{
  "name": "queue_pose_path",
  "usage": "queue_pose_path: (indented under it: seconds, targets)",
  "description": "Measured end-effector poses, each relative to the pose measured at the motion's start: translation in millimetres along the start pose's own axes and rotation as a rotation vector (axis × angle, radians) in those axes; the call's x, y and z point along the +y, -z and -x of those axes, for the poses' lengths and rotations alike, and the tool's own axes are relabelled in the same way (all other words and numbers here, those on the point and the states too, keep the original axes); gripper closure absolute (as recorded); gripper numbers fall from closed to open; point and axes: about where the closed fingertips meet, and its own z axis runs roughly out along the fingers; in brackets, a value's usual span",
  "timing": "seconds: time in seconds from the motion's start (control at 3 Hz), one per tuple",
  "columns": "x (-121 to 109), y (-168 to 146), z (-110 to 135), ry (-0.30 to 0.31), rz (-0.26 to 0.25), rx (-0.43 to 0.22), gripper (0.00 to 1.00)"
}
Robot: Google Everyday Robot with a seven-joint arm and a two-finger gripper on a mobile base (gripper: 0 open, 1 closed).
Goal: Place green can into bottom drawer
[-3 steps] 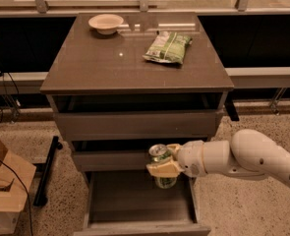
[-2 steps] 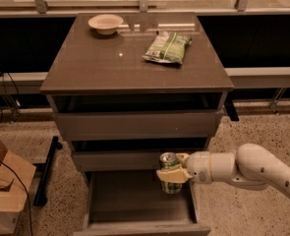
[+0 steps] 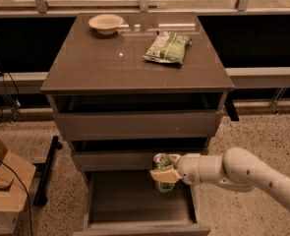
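Note:
The green can, with a silver top, is upright in my gripper, whose pale fingers are shut around its body. The white arm reaches in from the right. The can hangs above the back part of the bottom drawer, which is pulled out, its tray open below. The can is in front of the middle drawer's face.
The grey-brown cabinet top holds a small bowl at the back left and a flat green snack bag at the back right. A cardboard box stands on the floor at the left. A dark bar lies beside the cabinet.
My gripper has moved a little to the right and lower with the can, from the middle drawer's front toward the open bottom drawer. The arm has dropped with it.

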Motion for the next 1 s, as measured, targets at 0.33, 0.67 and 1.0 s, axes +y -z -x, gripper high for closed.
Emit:
queue_pose_path:
  seconds: [0.33,0.67,1.0]
  targets:
    - [-31.3,-37.1,-28.0,0.05,0.023,-0.043,1.0]
    - [-60.1,-74.8,-55.7,0.074,0.029,-0.079,1.0]
    - [-59.7,-77.6,-60.1,0.062,0.033,-0.084,1.0]
